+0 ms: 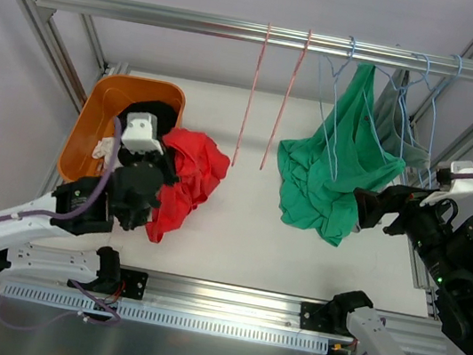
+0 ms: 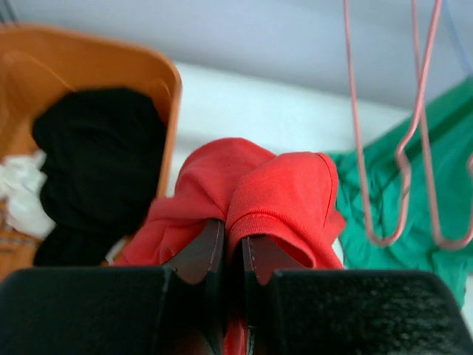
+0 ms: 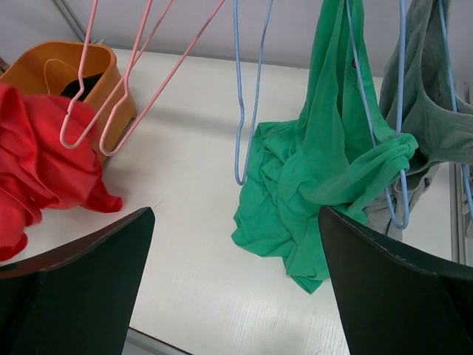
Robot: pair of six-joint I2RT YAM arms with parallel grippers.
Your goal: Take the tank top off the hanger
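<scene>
Your left gripper (image 2: 233,244): closed tight on the red garment (image 2: 281,192). Your right gripper (image 3: 235,222): fingers (image 3: 81,288) spread wide, facing the green tank top (image 3: 325,155).

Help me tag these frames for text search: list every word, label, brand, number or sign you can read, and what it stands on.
No text can be read in any view.
The red garment, green tank top and orange bin are plain, with no print showing.
White cloth in the bin: any marks are too small to read.
</scene>
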